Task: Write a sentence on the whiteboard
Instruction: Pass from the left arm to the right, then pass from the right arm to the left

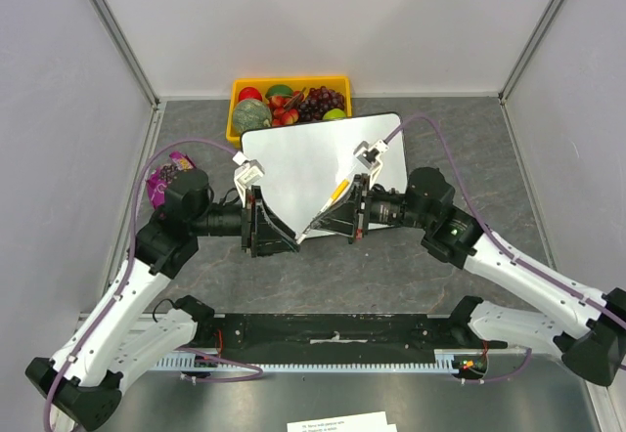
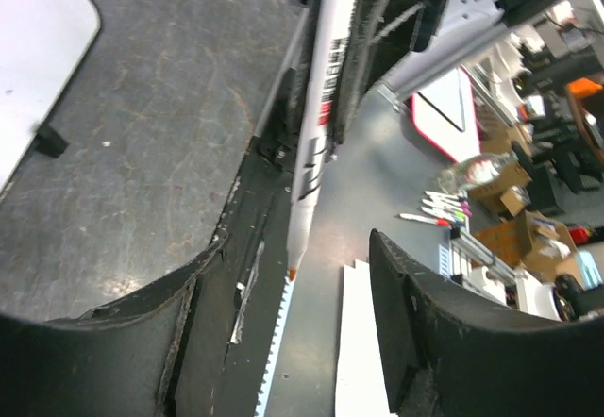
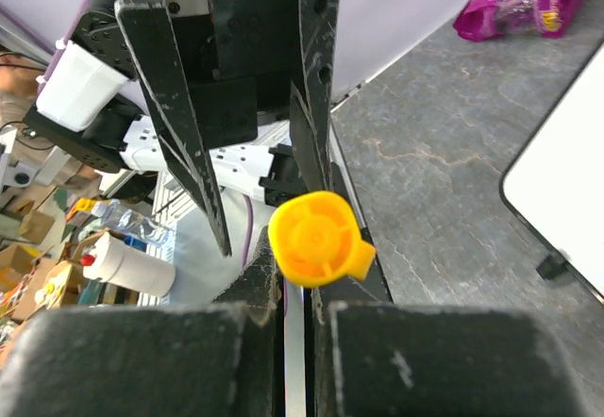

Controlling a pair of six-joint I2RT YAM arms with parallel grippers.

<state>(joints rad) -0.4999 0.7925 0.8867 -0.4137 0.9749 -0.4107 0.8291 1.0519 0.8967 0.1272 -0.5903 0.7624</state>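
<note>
The whiteboard (image 1: 313,158) lies flat mid-table, blank; no orange lettering shows. A corner of it shows in the left wrist view (image 2: 38,49) and the right wrist view (image 3: 566,181). My right gripper (image 1: 318,225) is shut on a white marker (image 1: 328,207) with a yellow cap (image 3: 316,238) on its back end. The marker (image 2: 316,134) points its bare orange nib (image 2: 293,272) at my left gripper (image 1: 291,237). The left gripper (image 2: 300,280) is open, its fingers (image 2: 425,323) on either side of the nib and apart from it. Both grippers hover over the board's near edge.
A yellow tray (image 1: 290,84) of fruit stands just behind the whiteboard. A purple snack bag (image 1: 164,176) lies at the left, also in the right wrist view (image 3: 528,2). Grey enclosure walls close off three sides. The black arm-base rail (image 1: 323,332) runs along the near edge.
</note>
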